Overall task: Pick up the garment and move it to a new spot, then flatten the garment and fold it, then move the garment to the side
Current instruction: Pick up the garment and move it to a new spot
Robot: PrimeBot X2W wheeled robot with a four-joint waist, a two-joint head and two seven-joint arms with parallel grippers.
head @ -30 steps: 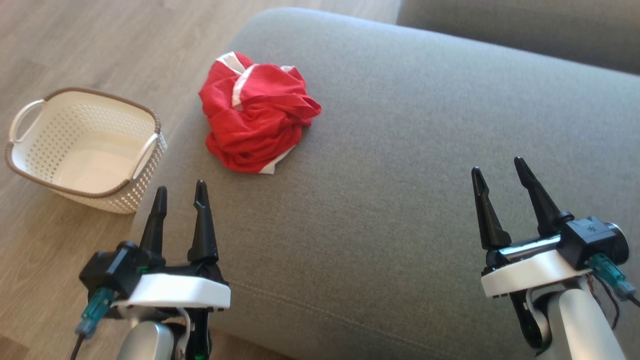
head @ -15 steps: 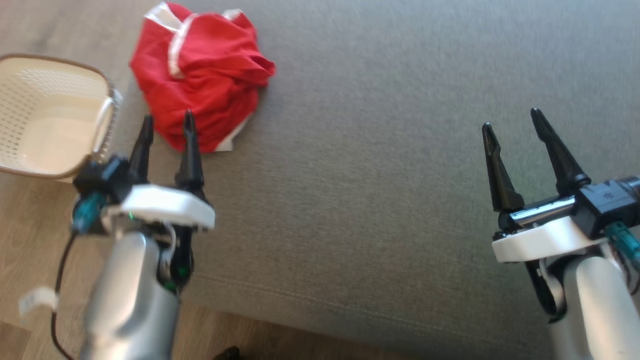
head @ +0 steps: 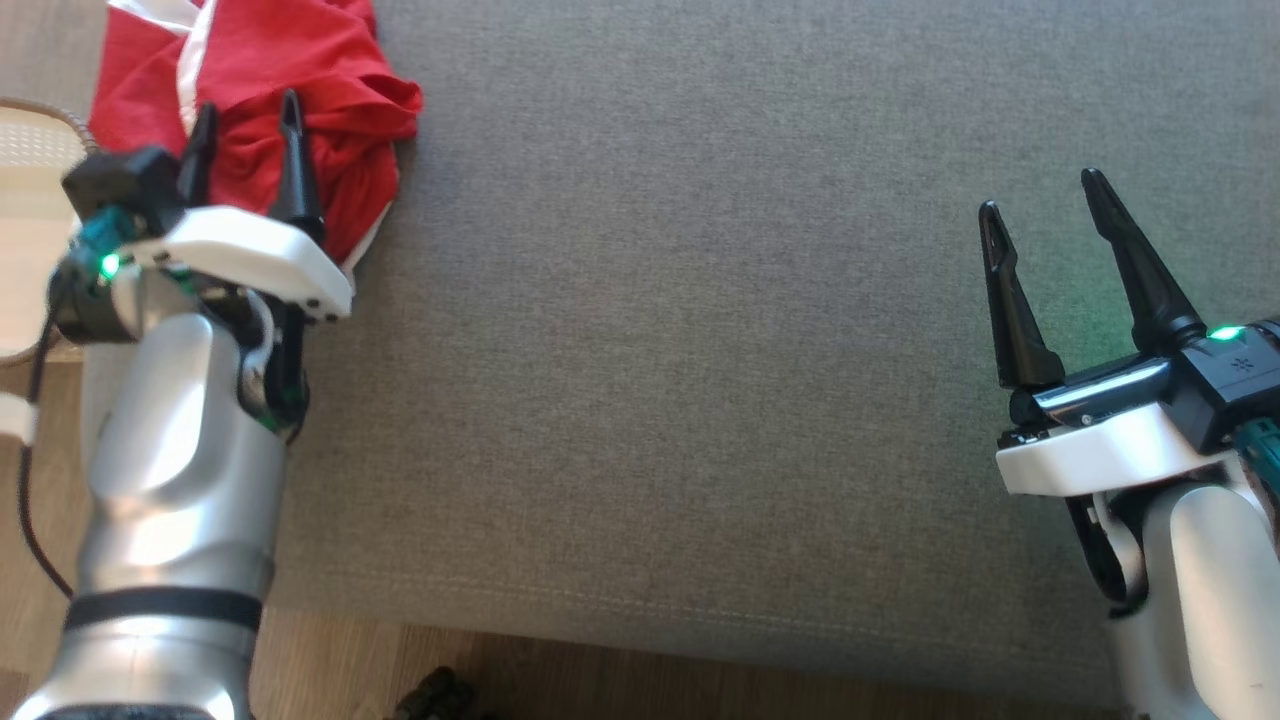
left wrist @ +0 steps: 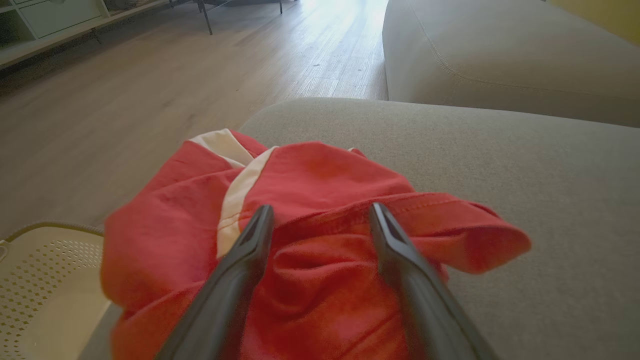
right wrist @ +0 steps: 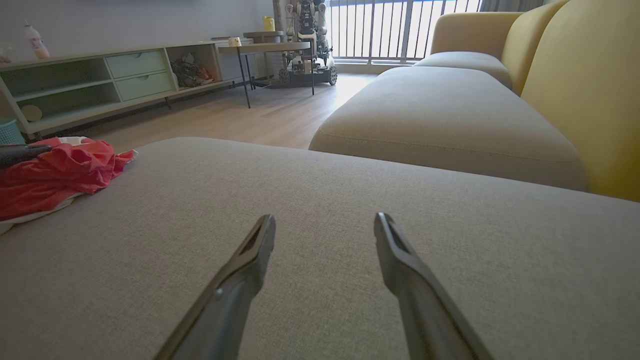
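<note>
Left gripper (head: 247, 105) first: its two dark fingers are spread wide with nothing pinched. In the left wrist view the gripper (left wrist: 321, 210) sits right over the crumpled cloth, one finger on each side of a raised red fold. I can't tell if the tips actually touch the fabric.

Right gripper (head: 1042, 192): also two fingers, also spread and empty. It hangs over bare grey upholstery at about 3 o'clock in the head view, well apart from the cloth. Its own camera has the gripper (right wrist: 325, 217) just above the cushion.

Count:
- one garment (head: 330, 90), red with white trim, bunched in a heap at 11 o'clock in the head view, at the cushion's corner
- one cream perforated basket (head: 25, 200) with a brown rim, on the wood floor (left wrist: 125, 100) at 9 o'clock, just beside the garment (left wrist: 320, 175)
- three grey seat cushions: the one being worked on (head: 700, 350), a second one (right wrist: 450, 115) beyond it at 1 o'clock in the right wrist view and a third farther back

Pose: the left forearm stretches up from 7 o'clock toward the heap, fingers pointing to 12. The right arm stays low at 4 o'clock, with its fingers leaning slightly toward 11.
</note>
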